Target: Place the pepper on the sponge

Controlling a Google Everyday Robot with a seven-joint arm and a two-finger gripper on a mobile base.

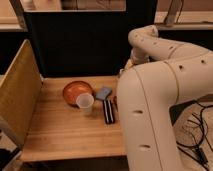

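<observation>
worktop (60,132): a wooden surface with a tall yellowish side panel (19,87) along its left edge and a dark back panel (75,42) behind it.

items on the worktop:
- orange bowl (75,91): upright, at the middle rear of the worktop.
- clear cup (85,103): upright, directly in front of the bowl's right side, overlapping its rim in this view.
- sponge (103,93): a small flat light blue-grey pad lying flat just right of the bowl and behind the black bar. nothing rests on it.
- black bar (108,111): long and ribbed, lying flat just right of the cup, with its far end close to the sponge.
- reddish object (115,101): a small sliver at the edge of the arm, just right of the black bar. it may be the pepper; too little shows to tell.

arm (150,115): white and bulky, it fills the right side of the view, bends at the upper right and comes down toward the right rear of the worktop.

hand (125,67): at the end of the arm, above the right rear of the worktop, near the sponge and largely hidden behind the near arm section. cannot tell whether it is apart, together or clamped on anything.

cables (195,132): loose on the floor at the right.
</observation>
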